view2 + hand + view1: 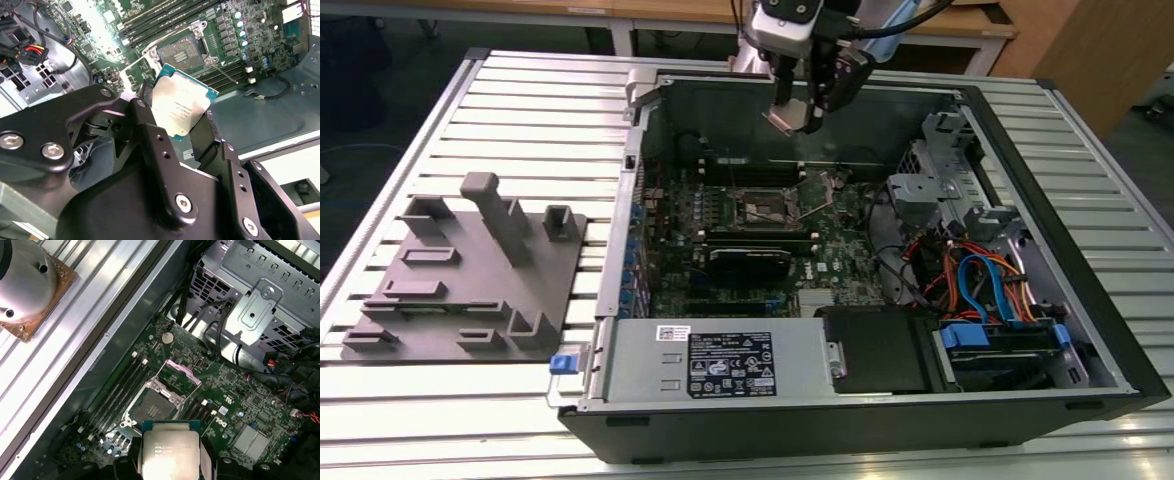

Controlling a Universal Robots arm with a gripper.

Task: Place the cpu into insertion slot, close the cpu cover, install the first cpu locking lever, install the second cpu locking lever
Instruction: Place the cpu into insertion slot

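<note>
The cpu hangs above the insertion slot in the computer case.

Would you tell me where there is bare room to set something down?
Bare slats of the table border the grey fixture plate on its far and near sides. The computer case is crowded, the tool holding the cpu above it.
</note>
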